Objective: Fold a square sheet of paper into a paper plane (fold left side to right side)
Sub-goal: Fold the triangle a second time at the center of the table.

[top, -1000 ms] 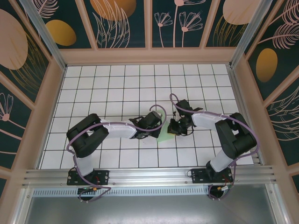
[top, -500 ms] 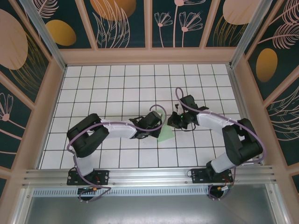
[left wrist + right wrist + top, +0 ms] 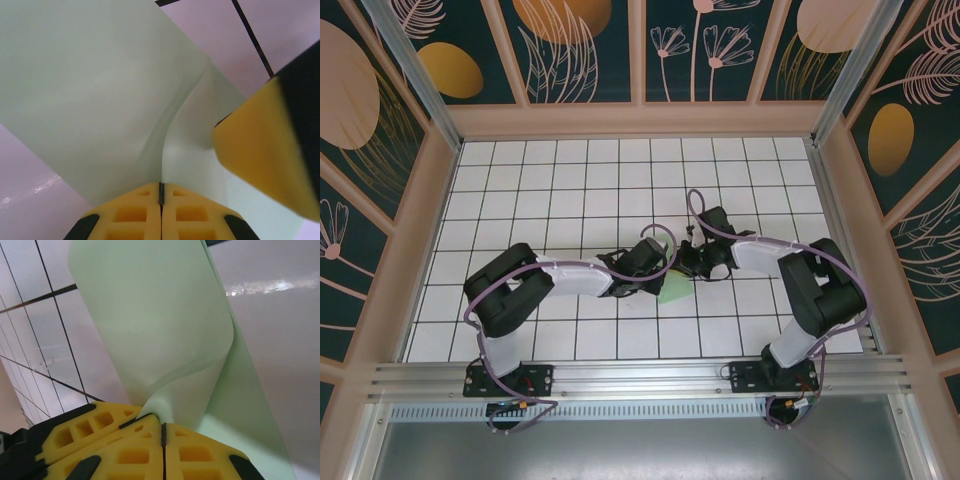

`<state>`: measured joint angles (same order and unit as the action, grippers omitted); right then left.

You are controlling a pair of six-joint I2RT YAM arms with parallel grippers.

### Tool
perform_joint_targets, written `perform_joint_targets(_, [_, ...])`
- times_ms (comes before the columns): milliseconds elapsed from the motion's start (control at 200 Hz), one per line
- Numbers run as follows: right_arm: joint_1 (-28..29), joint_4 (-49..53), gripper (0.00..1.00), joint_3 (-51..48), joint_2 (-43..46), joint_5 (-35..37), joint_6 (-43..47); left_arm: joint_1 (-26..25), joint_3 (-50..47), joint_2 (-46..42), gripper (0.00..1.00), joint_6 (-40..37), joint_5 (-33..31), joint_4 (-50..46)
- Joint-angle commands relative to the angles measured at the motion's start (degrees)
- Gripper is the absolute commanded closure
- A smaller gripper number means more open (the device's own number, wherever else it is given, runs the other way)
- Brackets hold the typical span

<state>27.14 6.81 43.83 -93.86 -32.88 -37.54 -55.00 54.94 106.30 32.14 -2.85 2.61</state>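
Note:
The square sheet of paper (image 3: 672, 292) is pale green and lies between the two arms, one part lifted and curled over itself. My left gripper (image 3: 659, 268) is shut on the sheet's raised edge; in the left wrist view that edge runs straight into the seam of my left gripper (image 3: 161, 186) and the sheet (image 3: 100, 90) bends up from it. My right gripper (image 3: 688, 266) is shut right beside it. In the right wrist view the curled sheet (image 3: 160, 325) rests against my right gripper (image 3: 163, 426) tips, with the left fingers (image 3: 85, 432) alongside. I cannot tell if the right jaws pinch paper.
The white grid floor (image 3: 570, 190) stretches around the arms inside wooden walls (image 3: 640, 120). A metal rail (image 3: 640, 375) runs along the near edge. A right finger (image 3: 262, 155) crowds the left wrist view close to the paper.
My right gripper swung away toward the back, then returned to the paper beside the left gripper, closing as it came. The left arm and its grip stayed put.

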Motion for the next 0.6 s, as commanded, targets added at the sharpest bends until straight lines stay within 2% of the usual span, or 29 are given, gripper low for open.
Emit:
perform_joint_targets(0, [0.75,-1.39,0.91,1.69,-1.41,-0.73,-0.52,0.42,-0.07,2.25,0.92,0.03,0.88,-1.89])
perform_joint_targets(596, [0.99,3.43,0.92,1.30,-4.59,5.51,3.06,0.43,-0.40,2.20,0.92,0.55,-0.56,-2.52])
